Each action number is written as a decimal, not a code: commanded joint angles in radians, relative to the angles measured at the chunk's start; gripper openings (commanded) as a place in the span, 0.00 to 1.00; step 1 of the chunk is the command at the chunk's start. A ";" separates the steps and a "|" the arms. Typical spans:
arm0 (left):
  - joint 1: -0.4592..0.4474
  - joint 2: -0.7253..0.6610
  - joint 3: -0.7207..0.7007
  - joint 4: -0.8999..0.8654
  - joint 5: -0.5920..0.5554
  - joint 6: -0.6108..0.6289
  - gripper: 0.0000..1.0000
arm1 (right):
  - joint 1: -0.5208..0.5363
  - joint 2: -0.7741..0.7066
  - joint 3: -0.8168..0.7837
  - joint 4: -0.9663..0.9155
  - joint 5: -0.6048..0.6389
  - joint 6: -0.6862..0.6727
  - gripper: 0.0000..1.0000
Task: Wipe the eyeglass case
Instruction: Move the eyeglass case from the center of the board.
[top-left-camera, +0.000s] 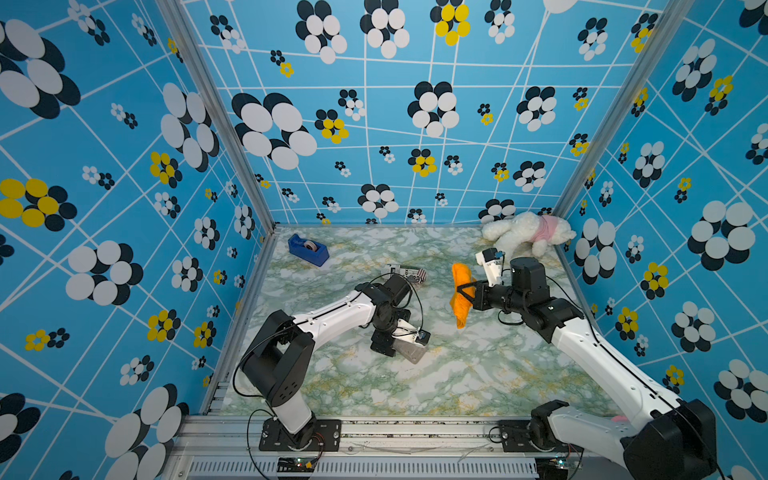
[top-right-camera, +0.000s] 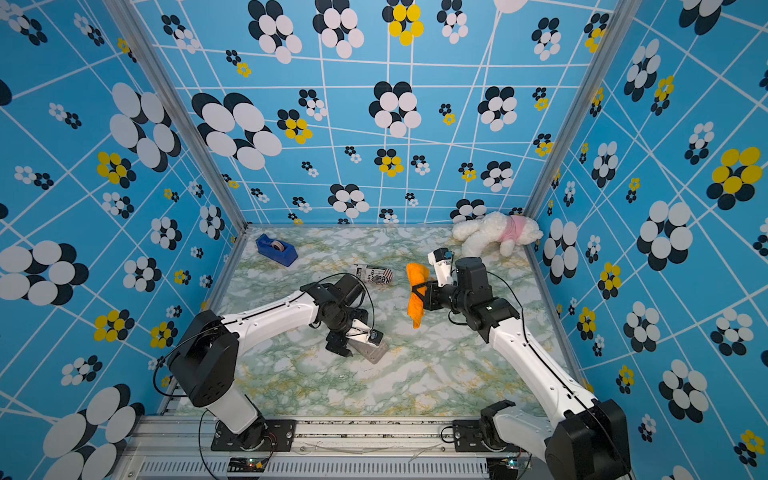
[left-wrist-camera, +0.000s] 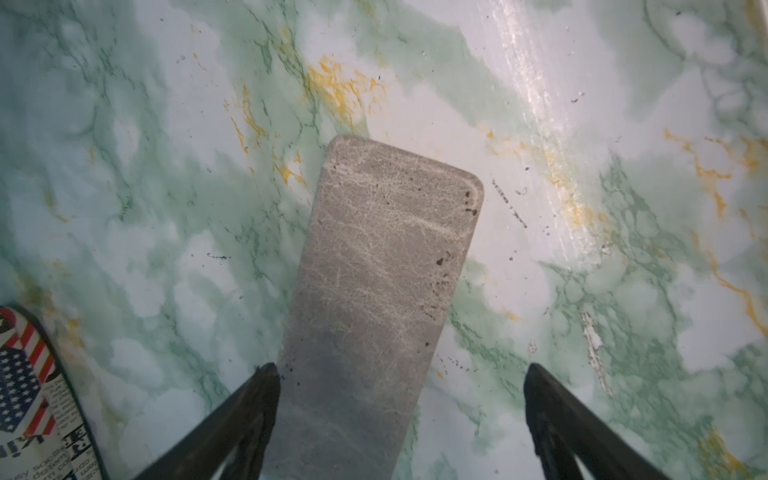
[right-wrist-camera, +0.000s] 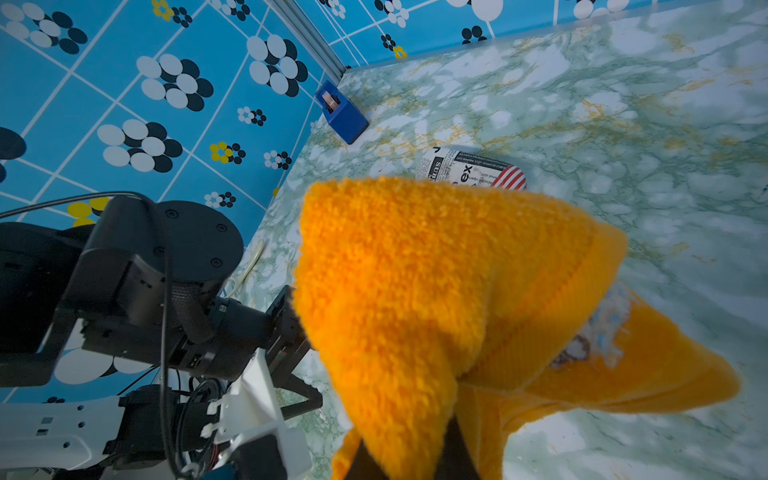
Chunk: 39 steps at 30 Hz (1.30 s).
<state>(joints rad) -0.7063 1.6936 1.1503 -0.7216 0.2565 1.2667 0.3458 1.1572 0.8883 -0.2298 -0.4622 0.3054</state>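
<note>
The left tool (left-wrist-camera: 401, 370) stands with its jaws apart, straddling one end of the grey eyeglass case (left-wrist-camera: 386, 257). The case lies flat near the middle of the marbled bench (top-left-camera: 457, 374). The right tool (top-left-camera: 459, 287) is clamped on an orange cloth (top-left-camera: 460, 311) that hangs from it, well apart from the case.

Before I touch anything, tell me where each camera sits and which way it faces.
Top views: high above the front rail, looking down at the table; left arm and right arm show in both.
Left wrist: on the left arm, facing down at the grey case; only the open left claw shows.
Right wrist: on the right arm, facing the left arm and far corner; the orange cloth covers the right claw.
Shared: both wrist views catch the newsprint-printed case.
</note>
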 joint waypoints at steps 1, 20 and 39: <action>0.015 0.034 0.047 -0.005 -0.015 0.045 0.93 | -0.007 -0.004 -0.018 0.017 -0.026 -0.031 0.00; 0.065 0.092 -0.009 0.088 -0.025 0.049 0.92 | -0.008 0.009 -0.048 0.047 -0.035 -0.023 0.00; 0.067 0.096 -0.059 0.109 0.020 -0.069 0.72 | -0.009 -0.027 -0.044 0.016 -0.018 -0.029 0.00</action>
<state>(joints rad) -0.6350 1.7966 1.1236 -0.5842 0.2501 1.2488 0.3439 1.1545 0.8410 -0.2214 -0.4805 0.2939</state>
